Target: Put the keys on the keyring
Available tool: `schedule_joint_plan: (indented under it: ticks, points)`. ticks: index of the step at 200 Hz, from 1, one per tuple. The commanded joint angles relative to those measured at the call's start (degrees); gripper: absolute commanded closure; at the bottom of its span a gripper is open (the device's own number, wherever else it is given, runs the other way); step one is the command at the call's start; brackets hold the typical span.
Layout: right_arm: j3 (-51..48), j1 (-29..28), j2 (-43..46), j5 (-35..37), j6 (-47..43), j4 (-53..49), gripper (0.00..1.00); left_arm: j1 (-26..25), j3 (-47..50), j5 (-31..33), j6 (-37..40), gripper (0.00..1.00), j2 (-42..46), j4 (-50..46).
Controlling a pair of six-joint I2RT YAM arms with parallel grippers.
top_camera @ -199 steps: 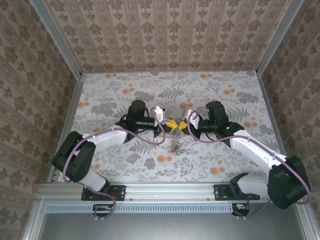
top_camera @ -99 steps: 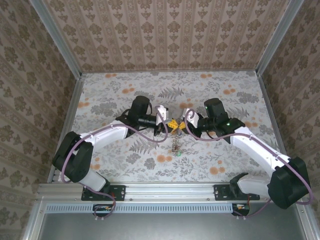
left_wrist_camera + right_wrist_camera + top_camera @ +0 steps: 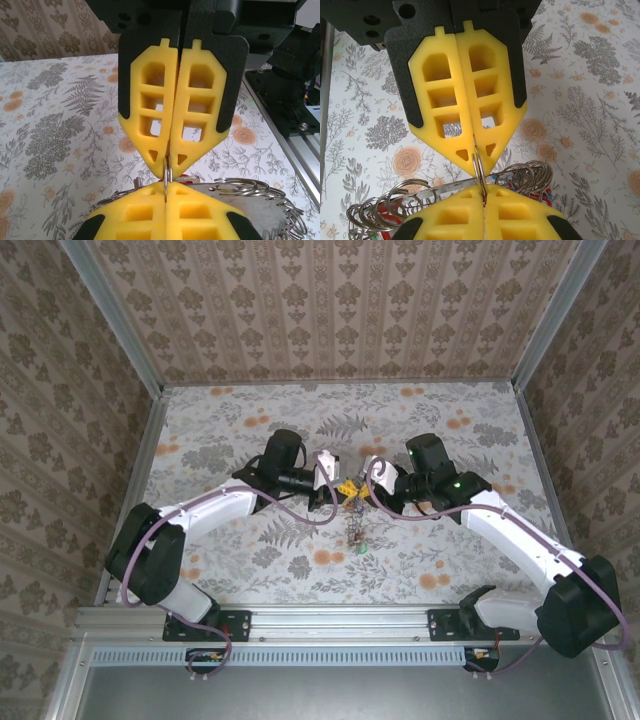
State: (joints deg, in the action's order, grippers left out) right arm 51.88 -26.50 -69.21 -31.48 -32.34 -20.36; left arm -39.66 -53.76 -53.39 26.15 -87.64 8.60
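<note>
Between the meeting fingertips, left gripper [image 3: 167, 159] is pressed shut on the keyring [image 3: 166, 174] wire; right gripper [image 3: 477, 161] pinches it too. Just beside the tips, keys [image 3: 353, 528] hang bunched on it, seemingly mostly threaded; any loose ones unclear.

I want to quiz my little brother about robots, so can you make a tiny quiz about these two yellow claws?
1. True or false: the left gripper and the right gripper meet tip to tip.
2. What are both grippers pinching? A) a green key B) a thin metal ring C) a purple cable
3. Fill in: the left gripper's fingers are coloured ____.
Key: 1 true; 2 B; 3 yellow.
</note>
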Motion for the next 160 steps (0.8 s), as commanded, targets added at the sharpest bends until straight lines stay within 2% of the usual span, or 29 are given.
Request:
schedule_joint_plan:
  ticks: [1,18,33,85,122,160]
  points:
    - [-2.4,0.5,1.8,-1.8,0.6,6.8,0.86,-0.2,1.9,-3.0,-4.9,1.0,0.3,9.0]
    - [-3.6,1.6,1.3,-4.0,2.2,8.7,0.8,-0.2,3.2,-3.9,-7.0,1.0,0.5,12.9]
    - [-4.0,2.1,0.8,-4.4,3.0,8.9,0.79,-0.1,4.3,-4.1,-8.4,1.0,0.6,15.6]
    - [-6.0,3.2,5.5,-5.0,2.3,8.4,0.71,0.3,5.7,-1.6,-8.8,1.0,1.4,16.3]
    - [-6.0,3.7,7.4,-5.6,1.9,7.3,0.7,0.5,6.0,-1.9,-8.7,1.0,1.8,16.4]
    - [-4.6,3.6,5.2,-8.4,1.8,7.7,0.71,0.5,6.0,-2.2,-9.1,1.0,1.7,16.7]
